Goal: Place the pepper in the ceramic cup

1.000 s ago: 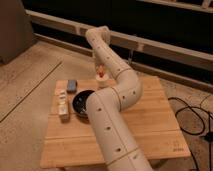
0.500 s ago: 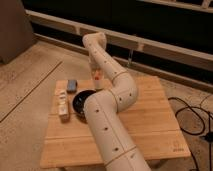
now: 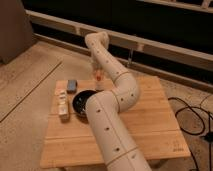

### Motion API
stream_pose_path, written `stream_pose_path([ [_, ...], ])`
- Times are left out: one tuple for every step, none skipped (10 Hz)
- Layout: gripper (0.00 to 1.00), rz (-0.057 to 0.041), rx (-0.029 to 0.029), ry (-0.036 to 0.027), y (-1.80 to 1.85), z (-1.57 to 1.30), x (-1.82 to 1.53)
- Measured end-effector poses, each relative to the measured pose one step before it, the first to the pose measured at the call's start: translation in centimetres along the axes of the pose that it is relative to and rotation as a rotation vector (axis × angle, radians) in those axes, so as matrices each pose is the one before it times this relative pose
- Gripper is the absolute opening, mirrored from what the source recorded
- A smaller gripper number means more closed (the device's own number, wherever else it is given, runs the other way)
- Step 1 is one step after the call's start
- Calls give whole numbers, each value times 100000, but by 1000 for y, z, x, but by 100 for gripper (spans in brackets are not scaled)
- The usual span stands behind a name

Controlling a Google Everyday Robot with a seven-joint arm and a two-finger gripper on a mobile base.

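Observation:
My gripper (image 3: 98, 74) hangs down from the wrist at the far side of the wooden table (image 3: 150, 125), left of the arm's elbow. It is shut on a small pale object (image 3: 99, 78), which shows at its tip. The pale object hangs from the gripper's orange-red fingertips, just behind the black bowl. My forearm hides part of the object's right side.
A wide black bowl (image 3: 81, 103) sits at the table's left, partly behind my arm. A grey-blue block (image 3: 72, 85) and a white-and-tan box (image 3: 62, 105) lie further left. Black cables (image 3: 192, 116) run on the floor to the right.
The gripper with the pale object has swung slightly and come down a little. Nothing else on the table has moved.

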Motion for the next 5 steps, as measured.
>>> stream_pose_path([
  [0,-2136,-1000,-1223,618,-546,-241],
  [0,-2323,-765,-508,732,-285,-100],
  [0,-1860,-383,-50,598,-143,-9],
  [0,-1683,-62,382,380,128,67],
  [0,-490,374,16,4,-119,13],
])
